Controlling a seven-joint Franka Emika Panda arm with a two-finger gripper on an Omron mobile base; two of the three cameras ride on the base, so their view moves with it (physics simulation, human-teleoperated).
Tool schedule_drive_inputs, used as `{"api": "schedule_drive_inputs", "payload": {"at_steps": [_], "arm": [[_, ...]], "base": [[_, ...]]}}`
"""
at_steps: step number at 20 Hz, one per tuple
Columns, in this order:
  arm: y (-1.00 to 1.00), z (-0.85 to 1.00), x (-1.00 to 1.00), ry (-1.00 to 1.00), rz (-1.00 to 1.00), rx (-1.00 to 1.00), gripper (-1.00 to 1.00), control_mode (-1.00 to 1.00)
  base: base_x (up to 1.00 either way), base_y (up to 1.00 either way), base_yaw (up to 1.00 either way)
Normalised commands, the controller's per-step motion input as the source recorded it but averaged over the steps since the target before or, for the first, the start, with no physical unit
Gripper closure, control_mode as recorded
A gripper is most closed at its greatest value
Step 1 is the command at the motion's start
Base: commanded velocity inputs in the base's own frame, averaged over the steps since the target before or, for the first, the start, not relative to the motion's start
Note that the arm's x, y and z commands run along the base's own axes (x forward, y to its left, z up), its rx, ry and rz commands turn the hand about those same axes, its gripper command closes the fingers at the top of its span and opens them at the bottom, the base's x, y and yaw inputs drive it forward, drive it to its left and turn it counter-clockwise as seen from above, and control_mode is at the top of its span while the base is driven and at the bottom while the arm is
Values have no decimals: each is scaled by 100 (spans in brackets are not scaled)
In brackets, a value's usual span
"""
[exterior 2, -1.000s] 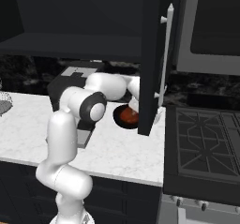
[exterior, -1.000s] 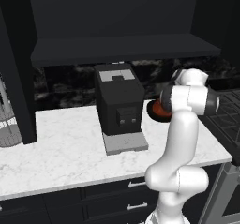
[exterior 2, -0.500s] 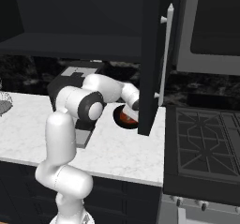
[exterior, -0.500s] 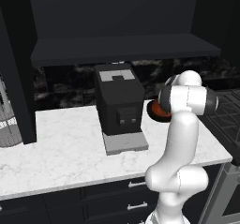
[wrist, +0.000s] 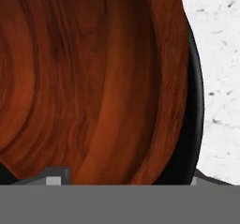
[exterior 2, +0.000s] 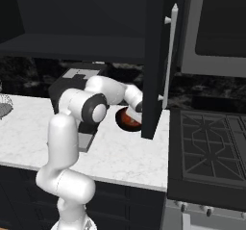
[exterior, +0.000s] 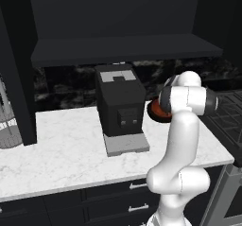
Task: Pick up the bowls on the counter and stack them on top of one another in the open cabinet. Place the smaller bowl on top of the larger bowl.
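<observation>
- The marbled counter (exterior: 66, 149) left of and in front of the coffee machine (exterior: 119, 108) is left open.
- The gap between the coffee machine and the open cabinet door (exterior 2: 154, 60) is taken up by the orange bowl (exterior 2: 129, 120) and the arm.
- Headroom above the machine is limited by the cabinet's bottom board (exterior: 123, 47).
</observation>
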Motion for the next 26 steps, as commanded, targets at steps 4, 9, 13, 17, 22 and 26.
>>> {"api": "schedule_drive_inputs", "payload": {"at_steps": [4,9,13,17,22,26], "arm": [[0,0,13,-1,0,2,100,-100],[0,0,3,-2,-6,2,100,-100],[-3,17,-27,-13,-15,7,100,-100],[0,36,-43,-16,-18,5,100,-100],[21,35,-59,-21,-15,0,100,-100],[3,40,-90,-16,-12,0,100,-100]], "base": [[0,0,0],[0,0,0],[0,0,0],[0,0,0],[0,0,0],[0,0,0]]}}
